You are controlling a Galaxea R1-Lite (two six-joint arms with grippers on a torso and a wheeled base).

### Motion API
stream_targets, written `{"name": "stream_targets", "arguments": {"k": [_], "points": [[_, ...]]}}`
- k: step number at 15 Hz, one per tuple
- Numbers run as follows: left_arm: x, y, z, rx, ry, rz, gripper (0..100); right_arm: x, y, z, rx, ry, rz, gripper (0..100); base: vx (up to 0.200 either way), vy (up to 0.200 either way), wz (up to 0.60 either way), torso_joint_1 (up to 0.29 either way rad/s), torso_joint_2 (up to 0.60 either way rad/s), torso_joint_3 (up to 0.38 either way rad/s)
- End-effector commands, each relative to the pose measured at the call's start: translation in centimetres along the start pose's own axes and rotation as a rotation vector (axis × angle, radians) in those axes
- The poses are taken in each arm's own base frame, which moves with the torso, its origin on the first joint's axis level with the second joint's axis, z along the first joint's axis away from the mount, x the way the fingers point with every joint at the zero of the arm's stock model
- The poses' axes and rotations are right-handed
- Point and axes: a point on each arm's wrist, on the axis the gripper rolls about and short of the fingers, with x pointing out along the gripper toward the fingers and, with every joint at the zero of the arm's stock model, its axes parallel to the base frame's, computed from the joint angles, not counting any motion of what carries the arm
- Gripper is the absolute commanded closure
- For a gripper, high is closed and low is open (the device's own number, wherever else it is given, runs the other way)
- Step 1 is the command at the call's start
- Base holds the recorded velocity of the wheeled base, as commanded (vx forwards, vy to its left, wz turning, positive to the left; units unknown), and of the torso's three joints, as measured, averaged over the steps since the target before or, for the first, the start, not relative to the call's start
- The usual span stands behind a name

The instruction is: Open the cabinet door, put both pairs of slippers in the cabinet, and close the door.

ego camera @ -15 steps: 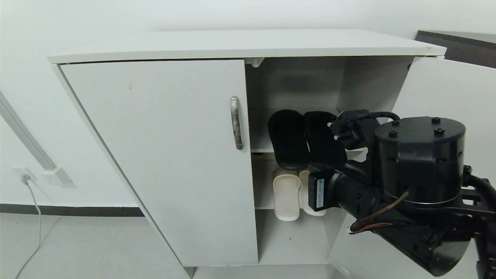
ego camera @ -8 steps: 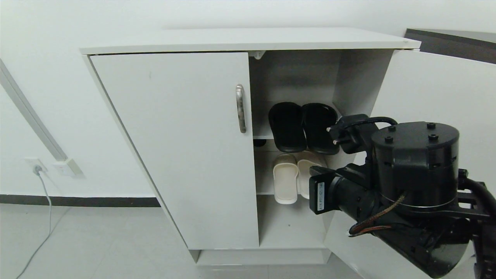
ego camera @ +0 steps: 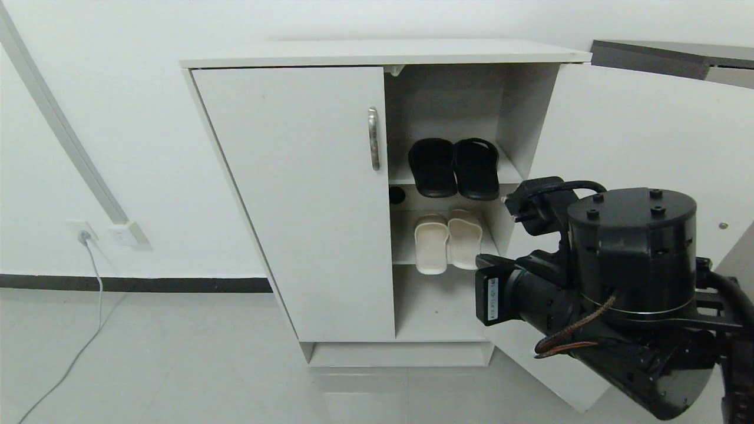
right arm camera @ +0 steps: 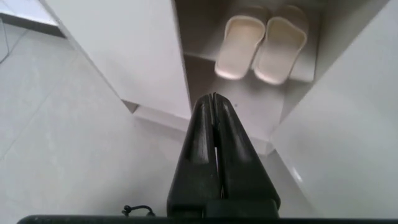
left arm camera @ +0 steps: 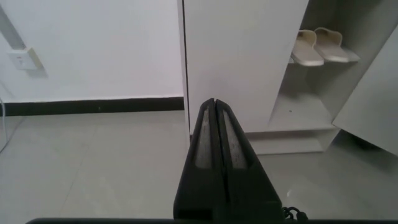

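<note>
Head view, cabinet (ego camera: 383, 52): white; I see it standing on the grey floor (ego camera: 177, 365) against the wall (ego camera: 118, 88), running from the frame's centre up toward 12 o'clock.
Right door (ego camera: 636, 135): swung wide open toward 3 o'clock, with its inner face turned to me.
Left door (ego camera: 294, 200): shut, with a metal handle (ego camera: 373, 138) upright along the edge next to the opening.
Right arm (ego camera: 630, 253): bulks at 4 o'clock, in front of the open door's lower part.
Black slippers (ego camera: 453, 168): a pair side by side on the upper shelf (ego camera: 406, 179), at 2 o'clock from the frame's centre.
Cream slippers (ego camera: 447, 241): a pair side by side on the shelf below (ego camera: 403, 259), right at its front edge.
Left gripper (left arm camera: 214, 104): I read the fingers as pressed flat together on nothing, over the floor in front of the shut door.
Right gripper (right arm camera: 213, 99): also closed with nothing between the fingers, out in front of the open compartment and apart from the cream pair.
Wall socket (ego camera: 82, 235): at 9 o'clock, with a cable (ego camera: 94, 300) hanging from it to the floor.
</note>
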Motion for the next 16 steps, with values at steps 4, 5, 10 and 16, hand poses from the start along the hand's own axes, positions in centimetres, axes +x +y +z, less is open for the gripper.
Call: {"name": "stream_targets", "arguments": {"k": [4,5,10,16], "points": [[0.0,0.0,0.0,0.0,0.001,0.0,100,0.4,-1.0,-0.5,-0.035,-0.007,-0.026,100,-0.15,0.0,0.0,0.003,0.0,0.003],[0.0,0.0,0.0,0.0,0.001,0.0,100,0.4,-1.1,-0.6,-0.037,-0.02,-0.022,100,0.0,0.0,0.0,0.0,0.0,0.0],[0.0,0.0,0.0,-0.001,0.001,0.0,100,0.7,-1.5,-1.6,-0.059,-0.027,-0.022,100,0.0,0.0,0.0,0.0,0.0,0.0],[0.0,0.0,0.0,-0.007,0.0,0.002,100,1.1,-1.7,-1.7,-0.061,-0.017,-0.014,100,0.0,0.0,0.0,0.0,-0.03,-0.034]]}}
